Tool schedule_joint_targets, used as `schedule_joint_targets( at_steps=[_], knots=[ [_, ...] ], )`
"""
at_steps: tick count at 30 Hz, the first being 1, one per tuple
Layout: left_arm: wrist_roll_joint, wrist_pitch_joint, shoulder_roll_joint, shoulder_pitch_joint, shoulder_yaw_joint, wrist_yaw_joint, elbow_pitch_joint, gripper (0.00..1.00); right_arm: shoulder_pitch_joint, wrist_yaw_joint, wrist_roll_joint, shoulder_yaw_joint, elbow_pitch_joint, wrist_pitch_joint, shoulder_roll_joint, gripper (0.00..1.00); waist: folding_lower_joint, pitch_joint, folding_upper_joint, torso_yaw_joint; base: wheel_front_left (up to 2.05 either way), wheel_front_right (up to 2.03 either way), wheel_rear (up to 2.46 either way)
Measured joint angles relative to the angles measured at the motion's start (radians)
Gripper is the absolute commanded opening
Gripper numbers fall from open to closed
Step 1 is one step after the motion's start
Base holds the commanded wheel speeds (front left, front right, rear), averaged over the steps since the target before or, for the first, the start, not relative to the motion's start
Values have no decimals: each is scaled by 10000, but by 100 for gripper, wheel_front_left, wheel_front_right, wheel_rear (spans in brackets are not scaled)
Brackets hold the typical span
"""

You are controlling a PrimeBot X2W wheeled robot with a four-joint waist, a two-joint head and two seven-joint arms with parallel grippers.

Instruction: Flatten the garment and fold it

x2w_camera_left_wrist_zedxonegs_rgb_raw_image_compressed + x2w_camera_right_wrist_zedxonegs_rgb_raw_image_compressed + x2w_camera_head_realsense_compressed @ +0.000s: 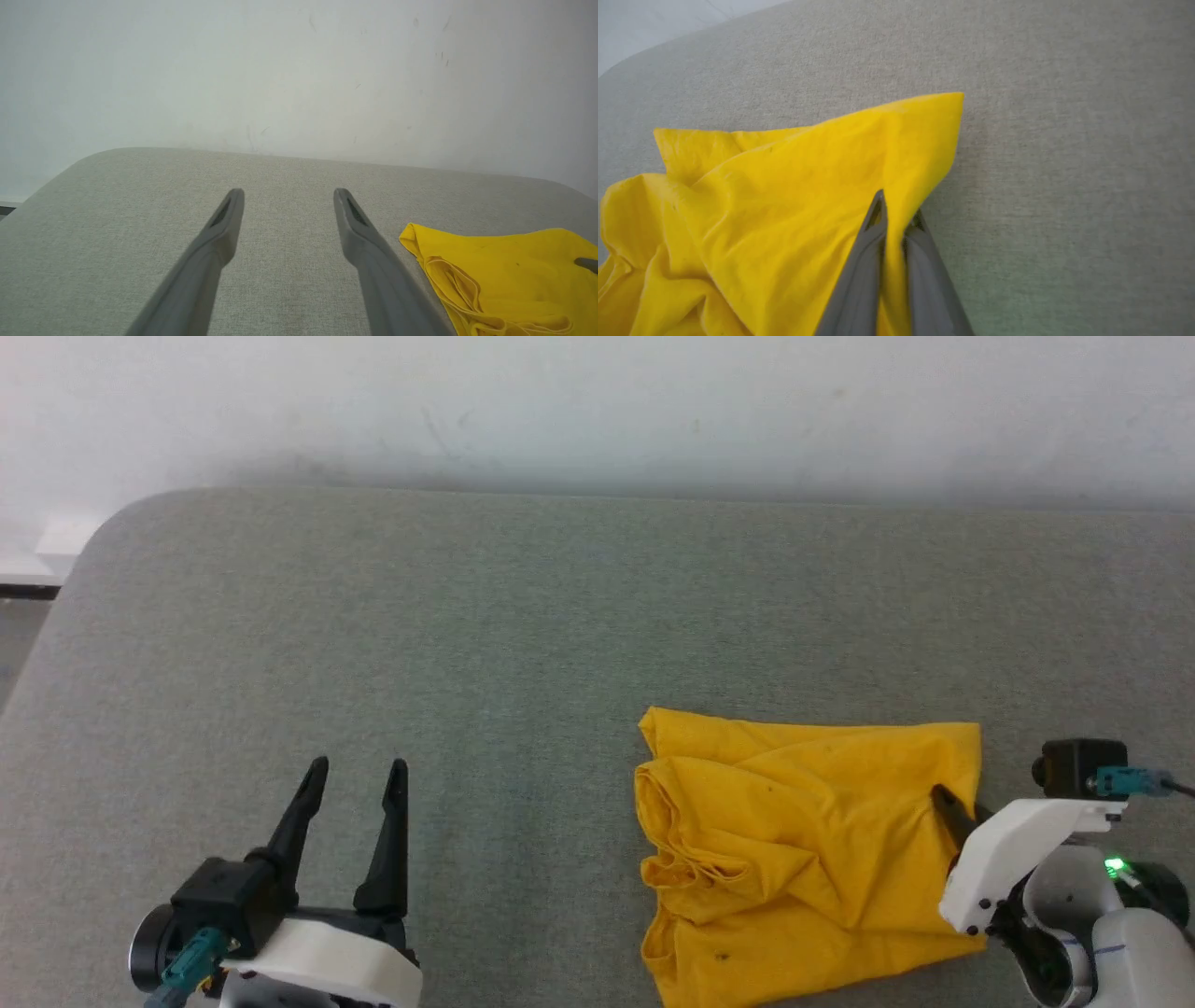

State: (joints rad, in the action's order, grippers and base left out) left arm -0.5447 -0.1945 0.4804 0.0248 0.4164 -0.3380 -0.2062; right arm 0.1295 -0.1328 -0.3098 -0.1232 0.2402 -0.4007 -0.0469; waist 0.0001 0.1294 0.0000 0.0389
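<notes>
The garment [803, 849] is a bright yellow T-shirt lying crumpled in a rough rectangle on the grey surface, plain yellow side up. My right gripper [948, 801] is at its right edge. In the right wrist view the two fingers are shut on a fold of the garment's [784, 210] edge, with yellow cloth pinched between them at the right gripper [896, 212]. My left gripper [355, 770] rests open at the lower left, well away from the cloth. In the left wrist view the left gripper [288, 193] is spread wide over bare fabric, with the garment [504, 270] at the lower right.
The grey upholstered surface [467, 635] has a rounded far-left corner and ends at a pale wall [597, 401] behind. Open room lies left of and beyond the shirt.
</notes>
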Motion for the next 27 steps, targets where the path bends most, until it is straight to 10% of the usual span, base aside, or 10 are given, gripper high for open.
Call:
schedule_joint_targets(
  at_steps=[7,27],
  knots=[
    [19,40,130,-267,-4,38,-79,100,439,0,1484,-336,-1327,-1281,-430,0,0,87,0,-943,0,0,0],
    [949,859,1494,-2046,-581,100,-1517,100,3073,0,2311,-102,-2355,-2297,-4780,0,2,2641,0,-2412,0,0,0]
  ],
)
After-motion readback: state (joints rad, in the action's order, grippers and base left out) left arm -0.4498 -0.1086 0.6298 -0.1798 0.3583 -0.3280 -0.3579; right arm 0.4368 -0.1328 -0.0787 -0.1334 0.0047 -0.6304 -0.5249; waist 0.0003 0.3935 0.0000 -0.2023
